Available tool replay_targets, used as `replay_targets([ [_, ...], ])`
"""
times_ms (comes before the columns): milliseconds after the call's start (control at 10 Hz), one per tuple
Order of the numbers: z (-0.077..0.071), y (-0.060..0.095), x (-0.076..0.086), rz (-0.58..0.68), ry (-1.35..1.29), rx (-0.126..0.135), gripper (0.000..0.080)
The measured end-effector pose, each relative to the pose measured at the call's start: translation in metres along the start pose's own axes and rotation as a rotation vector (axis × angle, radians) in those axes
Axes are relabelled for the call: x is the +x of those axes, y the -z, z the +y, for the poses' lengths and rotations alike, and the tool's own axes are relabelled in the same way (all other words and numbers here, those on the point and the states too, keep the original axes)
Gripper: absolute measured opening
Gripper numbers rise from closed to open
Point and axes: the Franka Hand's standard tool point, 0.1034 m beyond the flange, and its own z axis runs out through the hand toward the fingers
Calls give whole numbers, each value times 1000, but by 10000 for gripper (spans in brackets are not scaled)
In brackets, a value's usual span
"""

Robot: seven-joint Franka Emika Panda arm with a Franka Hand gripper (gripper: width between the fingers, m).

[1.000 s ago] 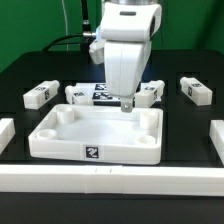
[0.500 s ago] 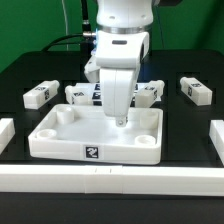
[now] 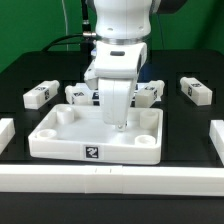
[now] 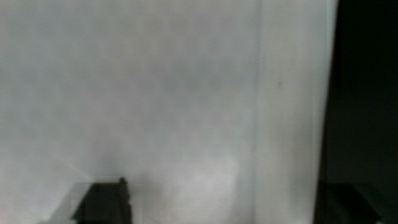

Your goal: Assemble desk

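The white desk top [image 3: 50,146] lay in the lower centre of the exterior view, rim up, with a black-and-white tag [image 3: 92,152] on its front wall. The arm [image 3: 122,40] hung down from the top of the frame. The gripper [image 3: 119,123] stood astride the tray's back wall, a little right of its middle, at or just above the floor. Its jaws were apart. Above the tray in the frame lay loose legs: the left leg [image 3: 40,94] and the right leg [image 3: 197,90] in the open, two others on either side of the arm. A border rail [image 3: 110,181] ran along the bottom edge. The wrist view showed mostly white plastic.
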Motion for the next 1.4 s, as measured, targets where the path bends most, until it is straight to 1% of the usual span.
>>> replay_targets([
  [100,0,0,0,0,0,0,391],
  [200,0,0,0,0,0,1,391],
  [300,0,0,0,0,0,1,208],
  [400,0,0,0,0,-1,0,81],
  [600,1,1,0,0,0,-4,66],
  [1200,2,1,0,-2,21,-5,66],
  [1300,4,2,3,-7,77,-10,66],
  [1400,5,1,9,-7,93,-12,66],
])
